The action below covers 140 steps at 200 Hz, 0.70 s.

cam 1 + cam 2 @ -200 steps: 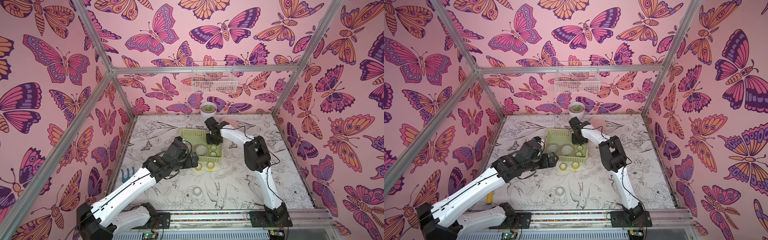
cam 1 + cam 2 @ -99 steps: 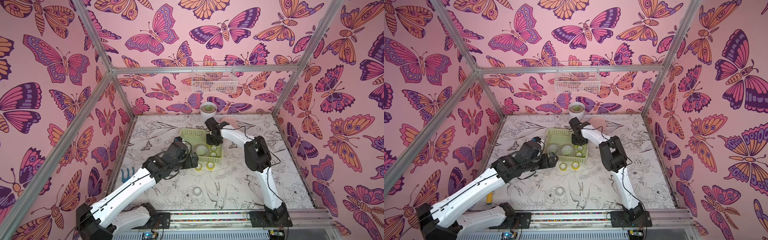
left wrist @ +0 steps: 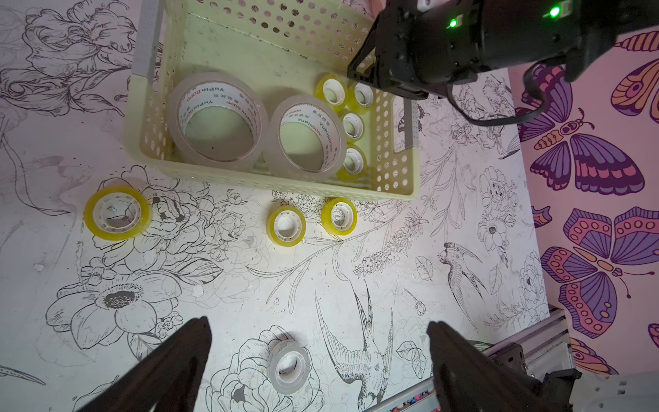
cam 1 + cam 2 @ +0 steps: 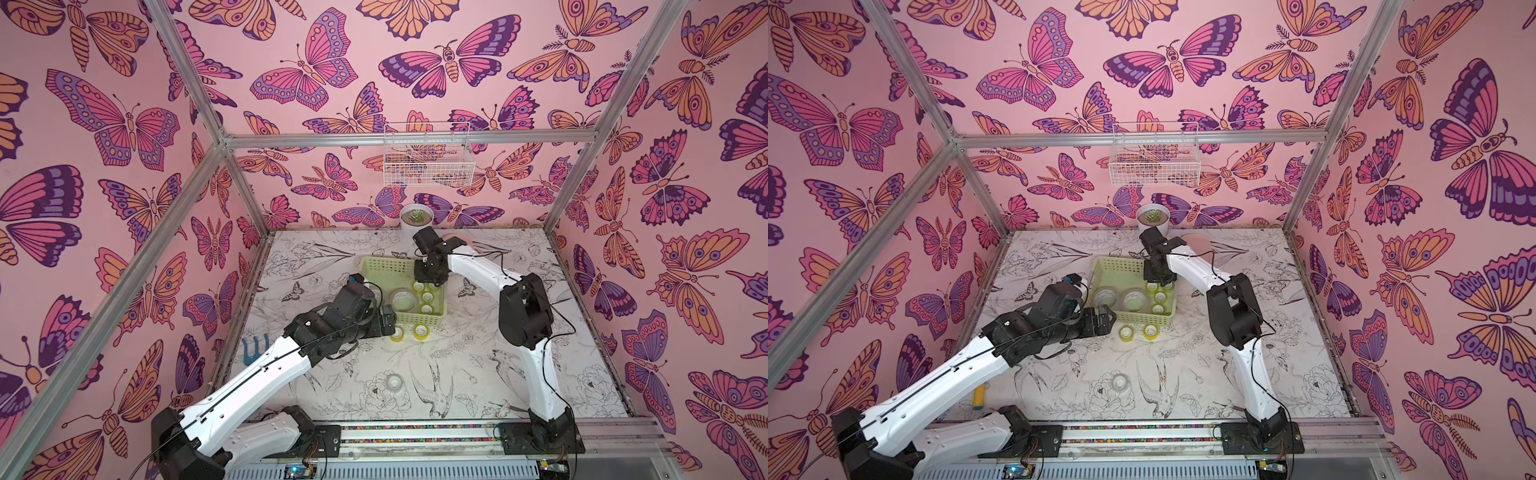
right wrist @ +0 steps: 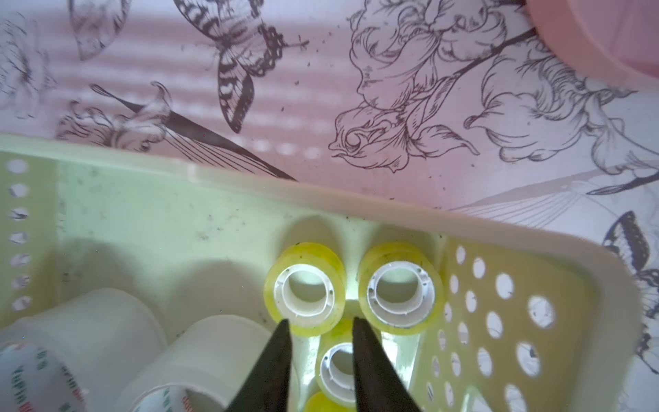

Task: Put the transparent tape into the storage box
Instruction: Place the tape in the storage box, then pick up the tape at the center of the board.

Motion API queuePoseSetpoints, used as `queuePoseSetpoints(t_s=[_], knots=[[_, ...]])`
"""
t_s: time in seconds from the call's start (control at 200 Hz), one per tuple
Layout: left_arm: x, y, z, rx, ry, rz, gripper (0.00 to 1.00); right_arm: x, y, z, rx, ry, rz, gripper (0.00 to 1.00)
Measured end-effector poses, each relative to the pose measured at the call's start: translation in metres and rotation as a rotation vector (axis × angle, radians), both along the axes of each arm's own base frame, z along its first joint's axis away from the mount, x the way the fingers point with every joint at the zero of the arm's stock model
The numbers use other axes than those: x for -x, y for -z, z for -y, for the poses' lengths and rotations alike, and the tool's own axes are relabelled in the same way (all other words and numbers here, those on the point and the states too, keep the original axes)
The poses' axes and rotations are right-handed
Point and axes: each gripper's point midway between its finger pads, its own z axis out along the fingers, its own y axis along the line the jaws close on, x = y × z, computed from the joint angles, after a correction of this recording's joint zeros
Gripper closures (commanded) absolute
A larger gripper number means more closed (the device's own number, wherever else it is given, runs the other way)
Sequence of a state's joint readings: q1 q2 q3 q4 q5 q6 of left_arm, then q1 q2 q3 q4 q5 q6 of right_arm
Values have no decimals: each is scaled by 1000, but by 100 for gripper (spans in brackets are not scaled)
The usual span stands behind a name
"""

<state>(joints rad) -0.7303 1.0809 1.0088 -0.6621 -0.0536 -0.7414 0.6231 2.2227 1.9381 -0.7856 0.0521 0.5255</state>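
The pale yellow-green storage box (image 4: 376, 266) (image 3: 285, 185) holds two wide colourless tape rolls (image 3: 217, 121) and several small yellow ones (image 5: 305, 296). My right gripper (image 5: 320, 320) (image 4: 430, 282) hangs over the box's right end. Its jaws are parted and hold nothing, with a yellow roll (image 5: 337, 367) lying below them. Three yellow rolls (image 3: 117, 213) (image 3: 286, 225) (image 3: 339, 216) rest on the table before the box. A small colourless roll (image 3: 289, 362) (image 4: 394, 381) lies nearer the front. My left gripper (image 3: 318, 323) (image 4: 390, 324) is wide open above the table, left of the loose rolls.
A white wire basket (image 4: 428, 160) hangs on the back wall above a potted succulent (image 4: 417, 218). A pink dish (image 4: 457, 240) lies behind the right wrist. A blue tool (image 4: 254, 351) and a yellow cylinder (image 4: 980, 395) sit by the left edge.
My right gripper's jaws have opened over the box's right end. The left arm has hardly moved.
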Motion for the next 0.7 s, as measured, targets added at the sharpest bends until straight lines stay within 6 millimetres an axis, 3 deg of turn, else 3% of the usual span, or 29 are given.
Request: queuePoseSetpoints(t_s=[0.1, 0.381, 0.701], knots=[[0, 0, 0, 0, -1, 0, 0, 7, -15, 4, -18, -2, 16, 21], [0, 2, -1, -6, -4, 0, 0, 35, -54, 21, -65, -15, 64, 0], [-4, 6, -7, -36, -29, 1, 0, 61, -74, 34, -99, -41, 86, 1]])
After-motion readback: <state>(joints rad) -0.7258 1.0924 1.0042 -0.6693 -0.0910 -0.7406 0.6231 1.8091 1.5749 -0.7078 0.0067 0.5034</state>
